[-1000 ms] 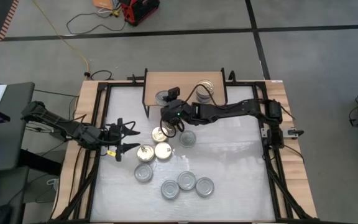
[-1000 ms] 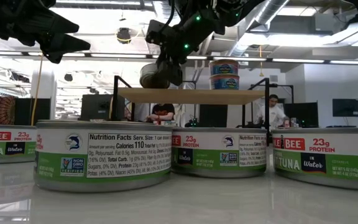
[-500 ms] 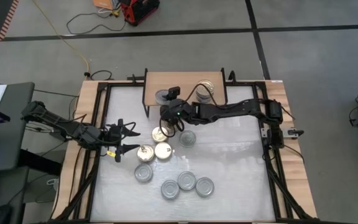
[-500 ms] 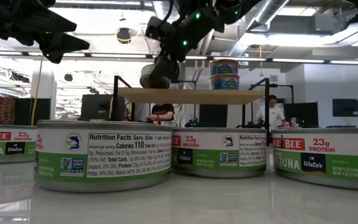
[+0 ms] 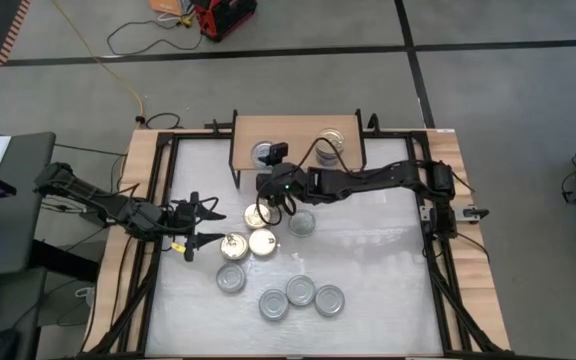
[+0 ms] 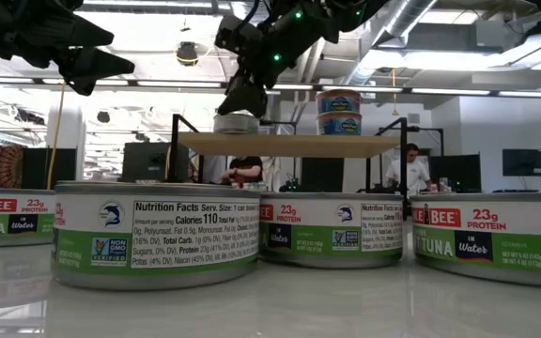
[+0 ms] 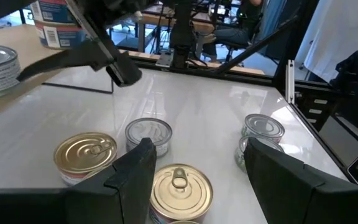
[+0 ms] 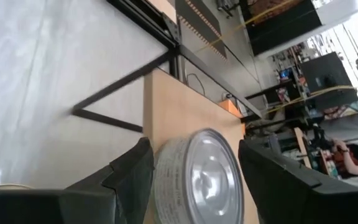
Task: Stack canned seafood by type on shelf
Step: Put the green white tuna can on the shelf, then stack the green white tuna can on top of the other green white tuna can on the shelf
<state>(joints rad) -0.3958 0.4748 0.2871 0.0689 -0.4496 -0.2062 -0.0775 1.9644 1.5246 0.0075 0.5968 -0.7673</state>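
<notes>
The shelf [image 5: 293, 135] stands at the table's far edge. A silver-lidded tin [image 5: 264, 153] rests flat on its left part [image 6: 237, 123]. A stack of two gold-lidded tins [image 6: 338, 111] stands on its right part. My right gripper [image 6: 241, 98] hangs open just above the silver tin. In the right wrist view its fingers [image 8: 129, 180] stand on either side of the tin [image 8: 201, 180] without touching. My left gripper [image 5: 200, 224] waits open at the table's left, above the loose tins [image 7: 179, 186].
Four gold-lidded tins [image 5: 250, 238] lie together at mid-table, with a silver one [image 5: 301, 222] beside them. Several more silver tins [image 5: 298, 295] sit nearer the front edge. Black frame rails run along both table sides. People sit in the room behind the shelf.
The silver tin, held tilted just over the shelf a second ago, now stands flat on the shelf's left part. My right gripper has let go of it and has drawn off a little upward.
</notes>
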